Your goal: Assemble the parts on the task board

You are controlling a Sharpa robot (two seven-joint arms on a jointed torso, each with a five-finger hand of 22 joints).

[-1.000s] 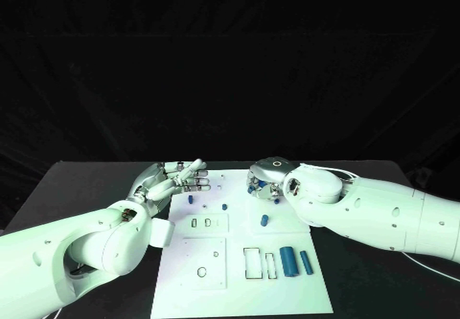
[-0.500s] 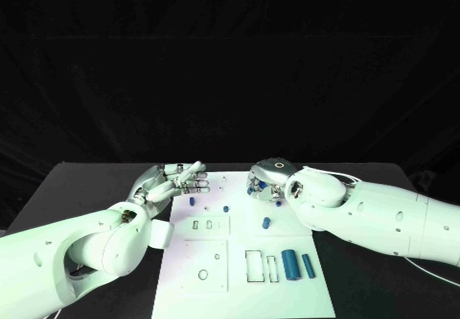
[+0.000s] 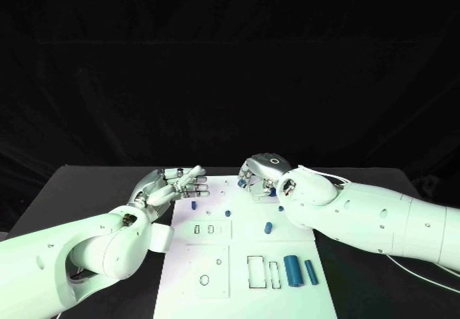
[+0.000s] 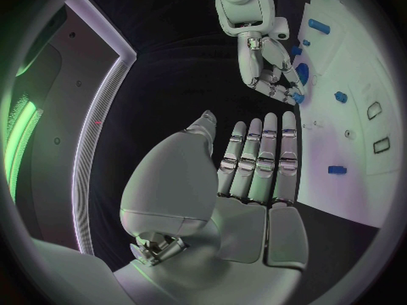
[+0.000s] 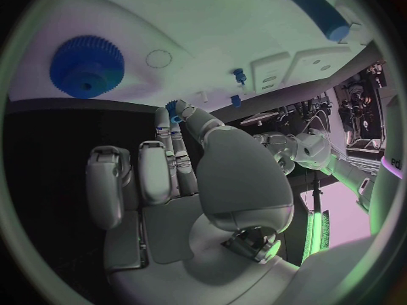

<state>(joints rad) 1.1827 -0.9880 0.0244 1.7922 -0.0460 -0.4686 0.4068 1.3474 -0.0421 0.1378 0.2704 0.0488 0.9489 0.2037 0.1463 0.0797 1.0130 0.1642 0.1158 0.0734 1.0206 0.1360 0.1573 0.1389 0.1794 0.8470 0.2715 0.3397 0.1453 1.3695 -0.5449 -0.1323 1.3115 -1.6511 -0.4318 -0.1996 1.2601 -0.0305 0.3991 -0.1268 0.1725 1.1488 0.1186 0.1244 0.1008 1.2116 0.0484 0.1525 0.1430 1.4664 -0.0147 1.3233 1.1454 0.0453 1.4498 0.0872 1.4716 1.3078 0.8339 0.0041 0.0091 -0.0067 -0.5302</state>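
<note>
Two hands work at the far end of the white task board (image 3: 240,266). Left hand (image 3: 171,185) hovers over the board's far-left corner, fingers straight and slightly spread, holding nothing. Right hand (image 3: 258,177) is curled over the far edge, a small blue gear (image 5: 175,108) pinched at its fingertips (image 5: 165,115). Large blue gear (image 5: 87,66) lies flat on the board, near that hand. Big blue cylinder (image 3: 291,270) and slimmer blue pin (image 3: 310,272) lie side by side at the near right, beside rectangular slots (image 3: 262,272). Short blue pegs (image 3: 268,228) scattered mid-board.
</note>
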